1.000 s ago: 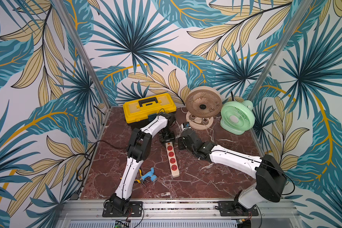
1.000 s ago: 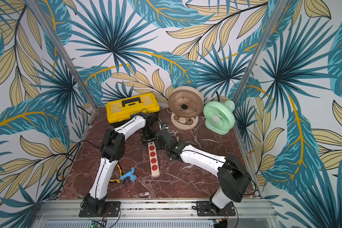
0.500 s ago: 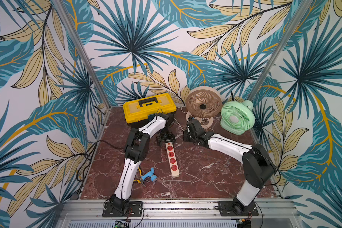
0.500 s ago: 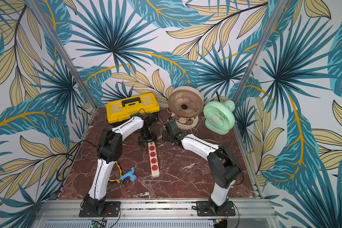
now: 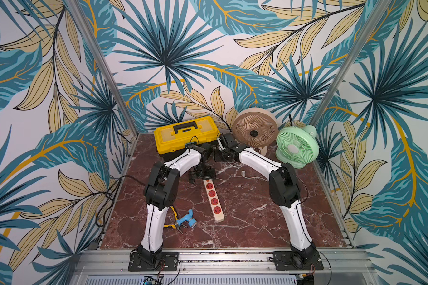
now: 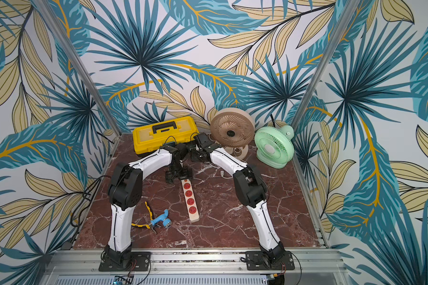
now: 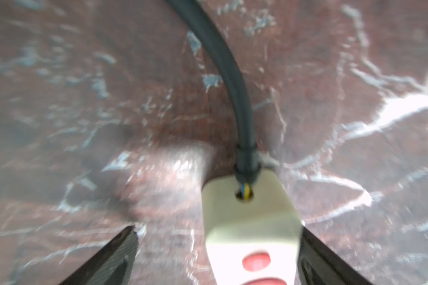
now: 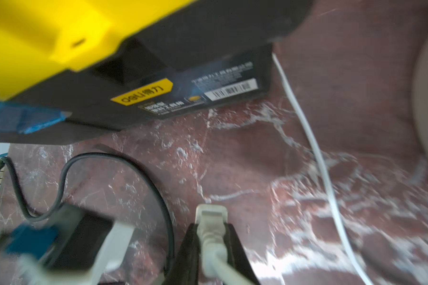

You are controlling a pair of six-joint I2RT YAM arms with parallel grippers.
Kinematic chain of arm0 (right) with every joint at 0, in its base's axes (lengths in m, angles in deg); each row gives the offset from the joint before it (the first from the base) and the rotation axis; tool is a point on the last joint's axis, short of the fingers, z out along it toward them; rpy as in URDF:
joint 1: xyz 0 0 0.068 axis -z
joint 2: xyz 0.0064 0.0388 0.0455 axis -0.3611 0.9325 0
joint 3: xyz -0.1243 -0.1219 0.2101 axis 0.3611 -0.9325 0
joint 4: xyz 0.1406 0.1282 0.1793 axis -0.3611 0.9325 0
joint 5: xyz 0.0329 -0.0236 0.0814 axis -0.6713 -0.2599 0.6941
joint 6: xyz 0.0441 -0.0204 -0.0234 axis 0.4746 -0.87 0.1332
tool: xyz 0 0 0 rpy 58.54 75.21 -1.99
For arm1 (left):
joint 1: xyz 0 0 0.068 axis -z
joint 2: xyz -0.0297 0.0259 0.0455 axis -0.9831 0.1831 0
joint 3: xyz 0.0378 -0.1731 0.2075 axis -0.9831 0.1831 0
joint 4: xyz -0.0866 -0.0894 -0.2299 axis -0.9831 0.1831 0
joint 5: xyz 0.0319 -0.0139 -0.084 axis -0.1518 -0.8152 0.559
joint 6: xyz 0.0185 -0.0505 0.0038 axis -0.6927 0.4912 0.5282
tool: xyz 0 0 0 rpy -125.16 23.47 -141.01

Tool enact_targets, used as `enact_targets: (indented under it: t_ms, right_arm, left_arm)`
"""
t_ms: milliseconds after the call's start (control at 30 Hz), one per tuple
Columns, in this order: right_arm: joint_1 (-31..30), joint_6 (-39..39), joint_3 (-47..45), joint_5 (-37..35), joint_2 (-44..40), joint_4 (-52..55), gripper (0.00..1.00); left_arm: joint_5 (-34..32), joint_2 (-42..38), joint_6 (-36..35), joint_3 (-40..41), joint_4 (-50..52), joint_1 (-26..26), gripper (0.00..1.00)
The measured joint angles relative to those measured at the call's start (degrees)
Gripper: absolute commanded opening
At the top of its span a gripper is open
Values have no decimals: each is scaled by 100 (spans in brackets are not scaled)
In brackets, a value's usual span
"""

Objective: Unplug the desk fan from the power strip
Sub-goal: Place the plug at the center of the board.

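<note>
left gripper stood open astride the power strip, bracing nothing; right gripper pinched 1 white plug, whose cord might snag the yellow toolbox.

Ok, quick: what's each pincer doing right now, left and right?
Left pincer: open, jaws either side of the power strip at its cord end.
Right pincer: closed on the white plug.

Robot lab booth, leaf-print wall panels, aluminium frame posts, marble-look tabletop, arms bolted to front rail.
</note>
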Motion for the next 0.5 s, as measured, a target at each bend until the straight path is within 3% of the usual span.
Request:
enact_targets:
  t_ms: [67, 200, 400, 500]
  right_arm:
    - [35, 17, 350, 114, 343, 162, 1]
    - [129, 96, 664, 286, 743, 352, 14]
    - [236, 146, 662, 223, 750, 586, 60]
    - [234, 46, 529, 146, 682, 529, 78]
  left_arm:
    - [-11, -337, -42, 205, -149, -2, 100]
    - [-11, -1058, -98, 595, -494, -9, 100]
    - [-79, -2050, -129, 1117, -1051, -11, 100]
    - [-219, -2448, -127, 1255, -1248, -11, 100]
